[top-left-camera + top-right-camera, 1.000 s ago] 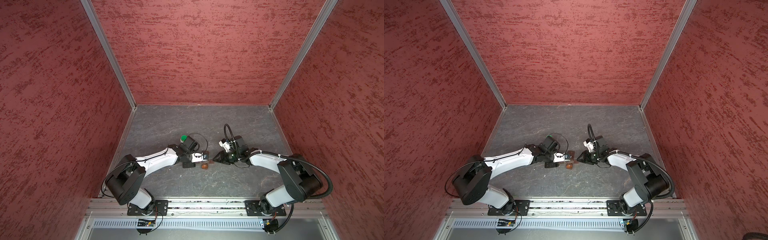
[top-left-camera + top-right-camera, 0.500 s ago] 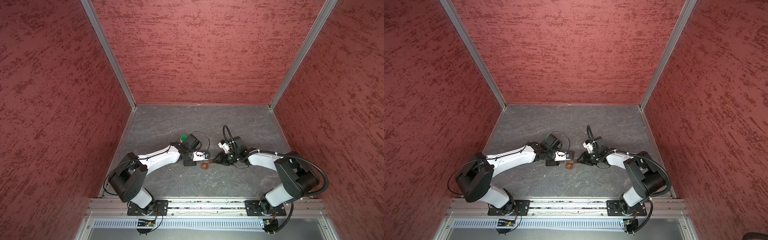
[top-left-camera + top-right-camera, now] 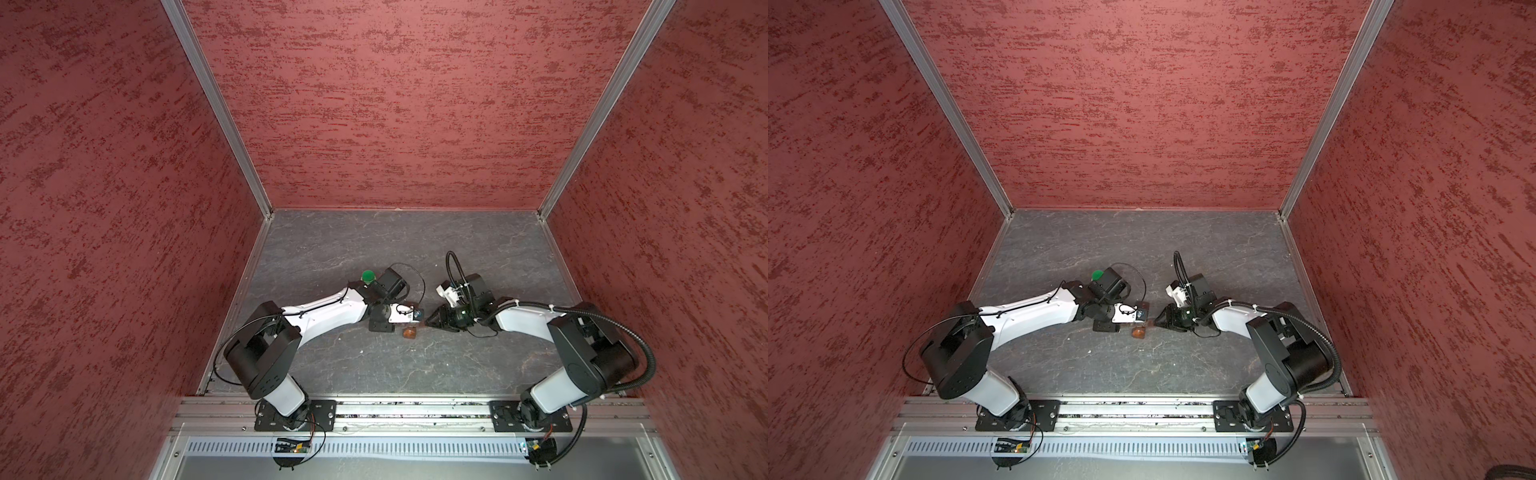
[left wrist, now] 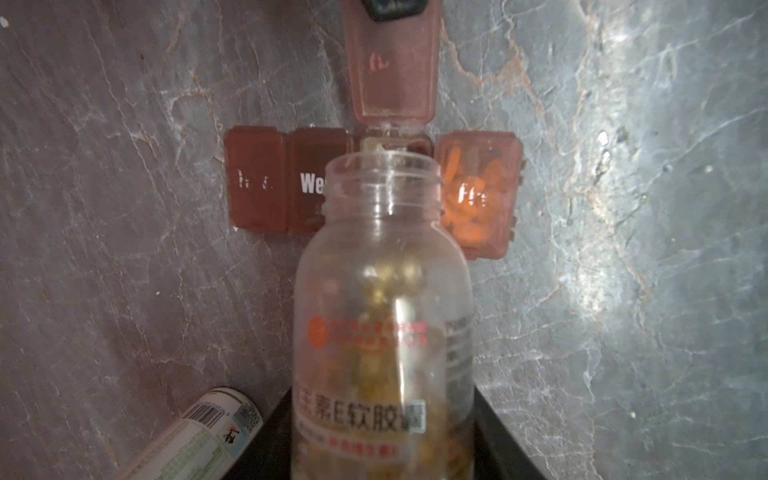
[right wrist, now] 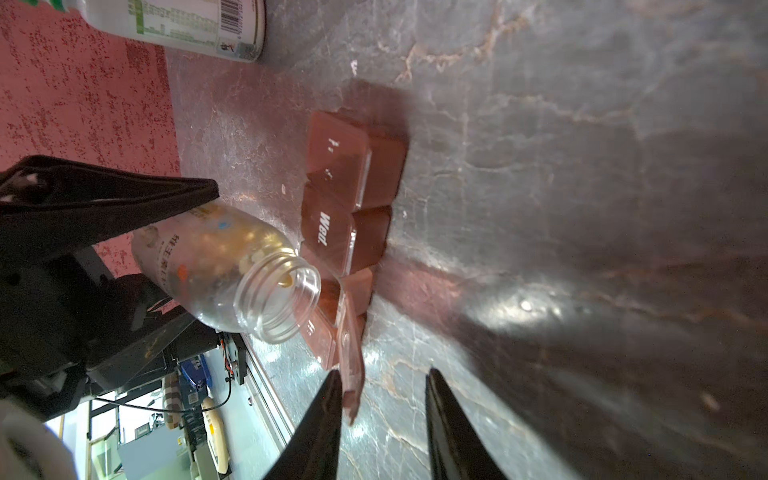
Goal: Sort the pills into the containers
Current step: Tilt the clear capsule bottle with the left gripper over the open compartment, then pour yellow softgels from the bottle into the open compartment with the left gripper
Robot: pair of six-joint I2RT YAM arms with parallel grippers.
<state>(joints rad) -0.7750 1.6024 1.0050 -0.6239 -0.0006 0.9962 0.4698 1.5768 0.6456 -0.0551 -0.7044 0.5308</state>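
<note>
Since a second ago the left arm point(image 3: 324, 311) has stretched further toward the middle, its elbow drawn in from the side wall, and the right arm point(image 3: 528, 324) has drawn its elbow in too. Red rough-textured walls point(image 3: 395, 104) close the space on three sides, joined by pale metal corner posts point(image 3: 216, 108). A metal rail point(image 3: 395, 411) across the front carries both arm bases. The bench point(image 3: 395, 241) is dark grey with pale veins like stone, and it shines under the light in the wrist views. The left end effector point(image 4: 384, 395) is clamped on the clear bottle point(image 4: 382, 291), which is tilted with its uncapped mouth over the strip's one open cell. Yellowish pills point(image 4: 395, 282) lie inside it. The white bottle point(image 3: 368, 277), green-capped, stands just behind the left wrist. The right end effector point(image 5: 382, 374) is spread, with one finger point(image 5: 324, 415) against the open lid point(image 5: 351, 365) and nothing pinched. The strip point(image 3: 410, 332) lies flat on the bench between the two end effectors, its other lids closed. Orange pills point(image 4: 469, 216) fill the cell just beside the open one
</note>
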